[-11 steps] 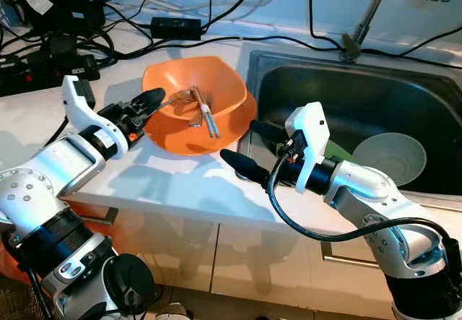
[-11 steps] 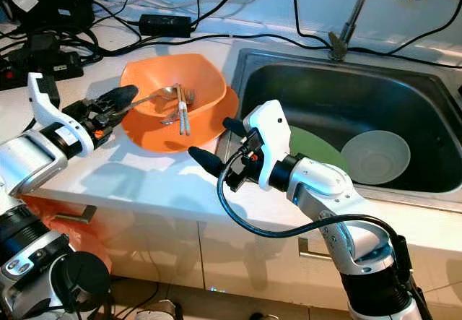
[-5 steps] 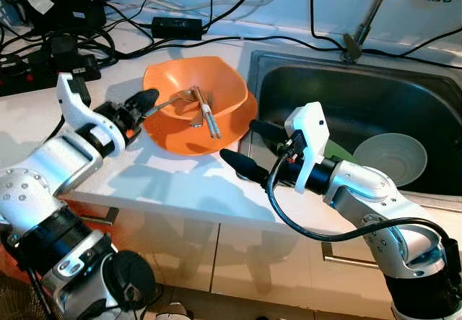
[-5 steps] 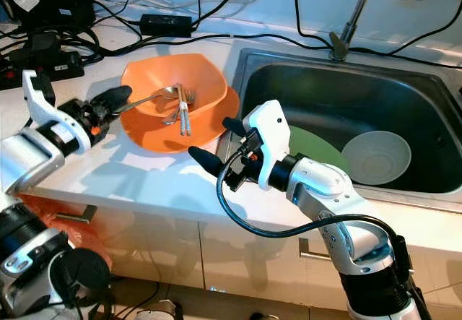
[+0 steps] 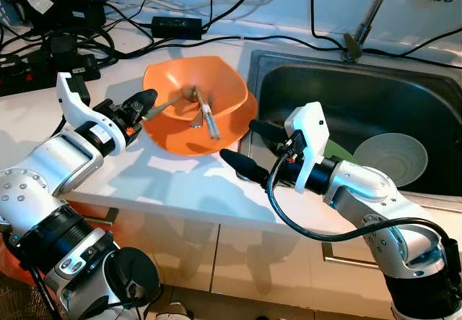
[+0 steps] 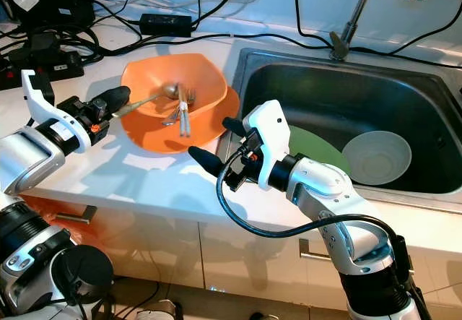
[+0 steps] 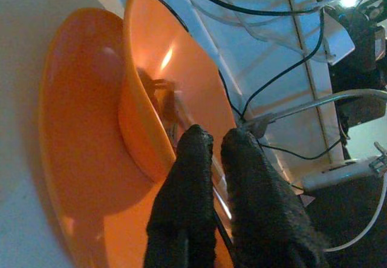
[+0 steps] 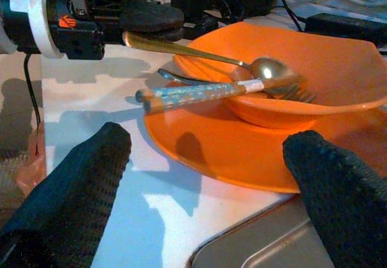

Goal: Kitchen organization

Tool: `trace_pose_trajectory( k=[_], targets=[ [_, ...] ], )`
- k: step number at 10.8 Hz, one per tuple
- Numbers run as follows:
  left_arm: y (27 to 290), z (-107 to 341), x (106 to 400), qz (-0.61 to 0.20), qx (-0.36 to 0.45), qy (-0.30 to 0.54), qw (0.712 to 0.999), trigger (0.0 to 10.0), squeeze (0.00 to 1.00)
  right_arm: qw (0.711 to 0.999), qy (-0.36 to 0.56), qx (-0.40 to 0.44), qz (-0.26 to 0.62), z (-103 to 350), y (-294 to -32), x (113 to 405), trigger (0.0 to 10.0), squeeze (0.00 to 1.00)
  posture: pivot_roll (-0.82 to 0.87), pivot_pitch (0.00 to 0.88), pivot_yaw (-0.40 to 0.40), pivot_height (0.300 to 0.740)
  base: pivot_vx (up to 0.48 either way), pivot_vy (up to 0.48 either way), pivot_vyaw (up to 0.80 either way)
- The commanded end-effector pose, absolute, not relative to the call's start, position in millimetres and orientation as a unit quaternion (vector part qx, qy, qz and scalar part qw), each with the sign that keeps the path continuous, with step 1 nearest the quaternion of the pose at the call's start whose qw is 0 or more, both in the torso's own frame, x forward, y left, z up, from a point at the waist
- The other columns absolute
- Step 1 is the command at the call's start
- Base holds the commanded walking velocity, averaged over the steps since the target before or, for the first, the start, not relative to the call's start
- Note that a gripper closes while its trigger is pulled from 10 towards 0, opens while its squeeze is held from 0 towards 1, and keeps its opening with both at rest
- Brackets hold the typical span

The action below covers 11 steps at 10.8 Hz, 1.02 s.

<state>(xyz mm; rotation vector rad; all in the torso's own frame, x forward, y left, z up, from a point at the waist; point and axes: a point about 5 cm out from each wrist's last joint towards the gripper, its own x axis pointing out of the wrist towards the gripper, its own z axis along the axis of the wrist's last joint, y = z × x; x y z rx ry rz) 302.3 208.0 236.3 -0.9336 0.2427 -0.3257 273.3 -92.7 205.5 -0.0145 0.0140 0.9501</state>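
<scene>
An orange bowl sits on an orange plate on the white counter, beside the sink. Inside the bowl lie patterned chopsticks, a fork and the head of a metal spoon. My left gripper is shut on the spoon's handle at the bowl's left rim; the wrist view shows its fingers pinched on the metal. My right gripper stands open just in front of the plate's right edge, holding nothing.
The steel sink on the right holds a white bowl and a green plate, with the faucet behind. Black cables and power adapters crowd the counter's back left. Cabinet fronts run below.
My left gripper has drawn slightly back to the left with the spoon handle in it. The right arm has not moved.
</scene>
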Motion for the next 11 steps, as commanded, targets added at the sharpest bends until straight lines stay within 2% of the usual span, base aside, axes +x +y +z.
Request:
trace_pose_trajectory(
  k=[1,7,9,11],
  targets=[
    [205,242,304,-0.166,-0.448,0.114,0.871,0.0,0.0,0.89,-0.002,-0.014,0.455,208,-94,274,10.0,0.0,0.18,0.082,-0.043,0.74,0.0,0.0,0.0],
    [207,245,306,-0.163,-0.457,0.108,0.868,0.0,0.0,0.891,-0.002,-0.018,0.453,206,-94,277,10.0,0.0,0.19,0.074,-0.043,0.74,0.0,0.0,0.0],
    [221,251,309,-0.115,-0.441,0.079,0.887,0.0,0.0,0.892,-0.004,-0.018,0.452,206,-94,277,10.0,0.0,0.19,0.07,-0.042,0.74,0.0,0.0,0.0],
    [224,250,310,-0.101,-0.438,0.08,0.89,0.0,0.0,0.892,-0.005,-0.018,0.451,206,-93,278,10.0,0.0,0.19,0.07,-0.042,0.74,0.0,0.0,0.0]
  ],
)
